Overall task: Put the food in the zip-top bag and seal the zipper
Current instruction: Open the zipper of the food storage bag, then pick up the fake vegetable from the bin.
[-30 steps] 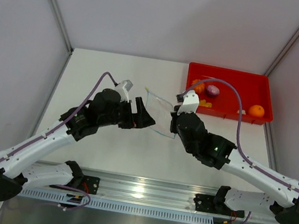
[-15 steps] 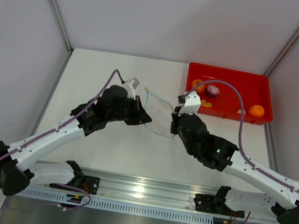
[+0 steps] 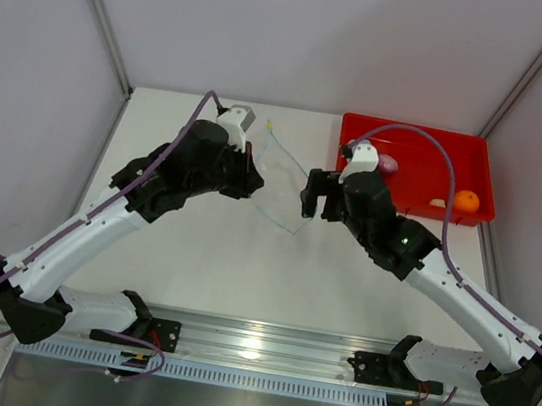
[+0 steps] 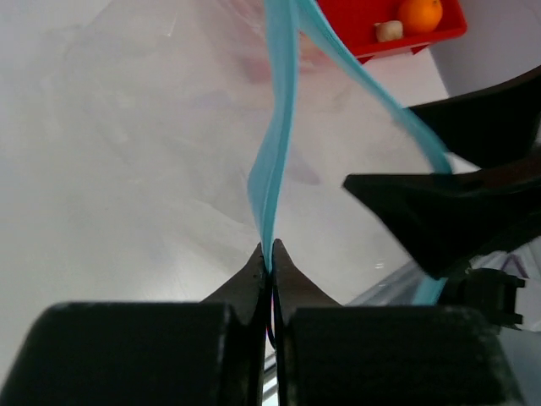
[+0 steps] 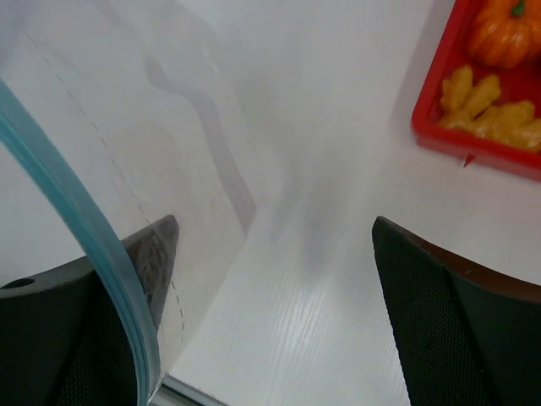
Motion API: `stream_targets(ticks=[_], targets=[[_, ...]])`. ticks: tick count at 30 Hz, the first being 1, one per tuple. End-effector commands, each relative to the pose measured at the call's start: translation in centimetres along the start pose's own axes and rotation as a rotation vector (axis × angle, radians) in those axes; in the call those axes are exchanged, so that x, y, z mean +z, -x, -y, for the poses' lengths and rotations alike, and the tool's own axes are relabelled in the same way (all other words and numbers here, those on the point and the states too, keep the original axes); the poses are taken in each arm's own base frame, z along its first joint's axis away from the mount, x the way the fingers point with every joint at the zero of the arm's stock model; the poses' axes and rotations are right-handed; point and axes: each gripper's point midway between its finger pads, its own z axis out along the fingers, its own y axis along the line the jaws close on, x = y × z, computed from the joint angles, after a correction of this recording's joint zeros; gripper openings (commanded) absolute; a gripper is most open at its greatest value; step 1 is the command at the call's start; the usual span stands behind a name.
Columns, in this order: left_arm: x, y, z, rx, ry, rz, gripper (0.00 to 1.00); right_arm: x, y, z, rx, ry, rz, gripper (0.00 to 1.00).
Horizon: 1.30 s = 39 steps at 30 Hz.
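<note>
The clear zip-top bag point(image 3: 281, 186) hangs between my two grippers above the white table. My left gripper point(image 3: 254, 182) is shut on its light blue zipper point(image 4: 277, 127), pinching the strip right at the fingertips point(image 4: 271, 256). To the bag's right, my right gripper point(image 3: 317, 199) is open; the wrist view shows the gap point(image 5: 275, 227) with only table in it. The bag's film and zipper point(image 5: 80, 216) drape across its left finger point(image 5: 156, 254). The food lies in the red tray point(image 3: 417, 135): orange ball point(image 3: 466, 201), purple-grey piece point(image 3: 387, 165), whitish piece point(image 4: 389, 31), pumpkin point(image 5: 505, 30), yellow chunks point(image 5: 489, 108).
The red tray sits at the table's far right corner, just behind my right arm. Grey walls stand along the table's left, far and right sides. A metal rail with both arm bases point(image 3: 251, 347) runs along the near edge.
My left gripper went from open to shut on the bag's zipper and moved farther from the bases. My right gripper let go of the bag, opened wide and drew back toward the tray.
</note>
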Motion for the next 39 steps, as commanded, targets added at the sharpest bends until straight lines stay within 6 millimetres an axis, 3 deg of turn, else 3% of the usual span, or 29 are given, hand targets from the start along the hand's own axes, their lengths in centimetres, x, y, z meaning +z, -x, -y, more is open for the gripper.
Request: stream_targets(ticks=[1, 4, 5, 7, 8, 11, 13, 16, 18, 19, 21, 22, 23, 24, 26, 28, 33, 36, 39], targets=[[0.8, -0.9, -2.3, 0.086, 0.102, -0.059, 0.01, -1.2, 5.8, -1.2, 0.078, 0.114, 0.096, 0.99], [2.1, -1.0, -2.5, 0.09, 0.114, -0.075, 0.01, -1.8, 8.0, -1.4, 0.095, 0.202, 0.11, 0.99], [2.4, -0.7, -2.7, 0.087, 0.12, -0.072, 0.01, -2.2, 8.4, -2.3, 0.085, 0.284, 0.11, 0.99], [3.3, -0.7, -3.6, 0.084, 0.162, -0.085, 0.0, -3.4, 8.4, -3.7, 0.065, 0.399, 0.108, 0.99], [3.6, -0.6, -4.3, 0.069, 0.179, -0.088, 0.01, -4.4, 8.2, -5.5, 0.033, 0.523, 0.099, 1.0], [4.2, -0.5, -4.6, 0.054, 0.171, -0.092, 0.01, -6.2, 7.7, -7.0, 0.009, 0.646, 0.1, 0.99], [4.2, -0.3, -4.7, 0.056, 0.164, -0.086, 0.01, -6.4, 7.6, -6.7, 0.027, 0.638, 0.125, 0.99], [3.7, 0.0, -4.7, 0.074, 0.165, -0.068, 0.01, -5.2, 9.9, -1.8, 0.123, 0.363, 0.221, 1.0], [3.3, 0.2, -4.7, 0.081, 0.158, -0.06, 0.01, -3.0, 10.1, 2.5, 0.184, 0.168, 0.217, 0.99], [2.7, 0.3, -4.4, 0.085, 0.146, -0.055, 0.01, -1.9, 10.5, 5.8, 0.25, 0.079, 0.217, 0.99], [2.0, 0.4, -4.0, 0.089, 0.126, -0.051, 0.01, 1.0, 9.7, 8.1, 0.306, 0.05, 0.147, 1.0], [1.5, 0.3, -4.0, 0.091, 0.128, -0.056, 0.01, 2.0, 9.7, 10.5, 0.353, -0.002, 0.139, 0.99], [1.0, 0.5, -4.0, 0.1, 0.124, -0.048, 0.01, 2.8, 9.8, 11.5, 0.365, -0.031, 0.133, 0.99], [0.8, 0.5, -4.4, 0.102, 0.145, -0.04, 0.01, 5.0, 8.6, 12.9, 0.37, -0.078, 0.089, 0.99], [0.1, 0.5, -5.1, 0.109, 0.181, -0.038, 0.01, 6.8, 7.9, 15.4, 0.363, -0.183, 0.066, 0.99], [-0.3, 0.2, -5.7, 0.105, 0.21, -0.045, 0.01, 9.6, 7.5, 16.8, 0.391, -0.21, 0.036, 0.99], [0.2, -0.2, -4.8, 0.088, 0.163, -0.07, 0.01, 15.4, 6.3, 21.7, 0.382, -0.326, 0.01, 0.99], [0.9, -0.2, -5.1, 0.104, 0.188, -0.088, 0.01, 17.8, 5.4, 24.2, 0.305, -0.421, -0.042, 0.99], [1.4, -0.2, -5.3, 0.11, 0.192, -0.087, 0.01, 18.7, 4.6, 26.5, 0.251, -0.505, -0.091, 0.99]])
